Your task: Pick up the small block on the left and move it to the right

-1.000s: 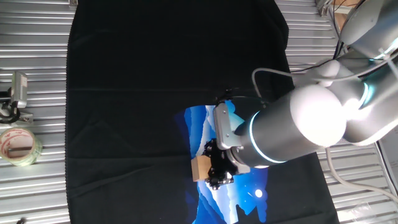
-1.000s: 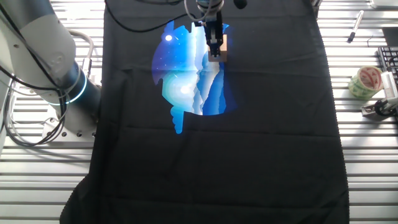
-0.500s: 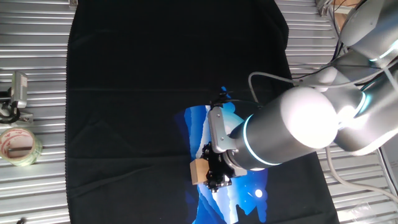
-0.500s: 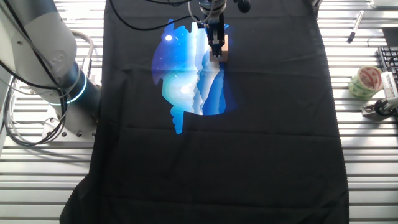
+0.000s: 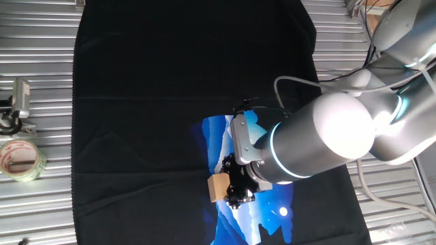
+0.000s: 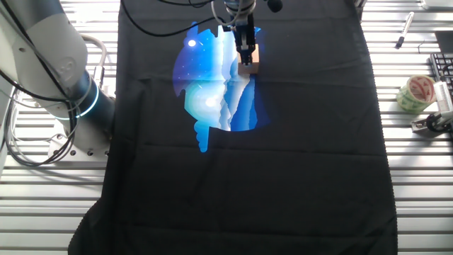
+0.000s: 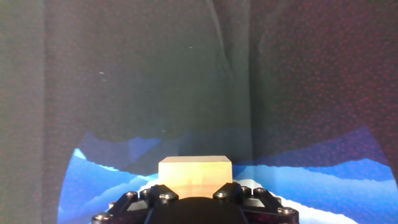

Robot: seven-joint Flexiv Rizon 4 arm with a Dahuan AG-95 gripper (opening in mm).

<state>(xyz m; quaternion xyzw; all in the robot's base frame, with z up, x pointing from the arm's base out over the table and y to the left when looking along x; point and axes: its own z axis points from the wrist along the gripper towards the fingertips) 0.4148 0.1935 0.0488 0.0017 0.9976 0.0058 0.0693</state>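
The small block is a light-tan wooden cube over the blue print on the black cloth. My gripper is shut on it, with a black finger on each side. The other fixed view shows the block at the right edge of the blue print, under the gripper. From the hand view, the block fills the space between the fingers of the gripper. I cannot tell whether the block touches the cloth.
A roll of clear tape lies on the slatted metal table off the cloth, with a metal clip beside it. The tape and a pen also show in the other fixed view. The arm's base stands beside the cloth.
The gripper and the held block have stayed in place over the blue print; the arm's elbow swayed a little. The grip is unchanged.
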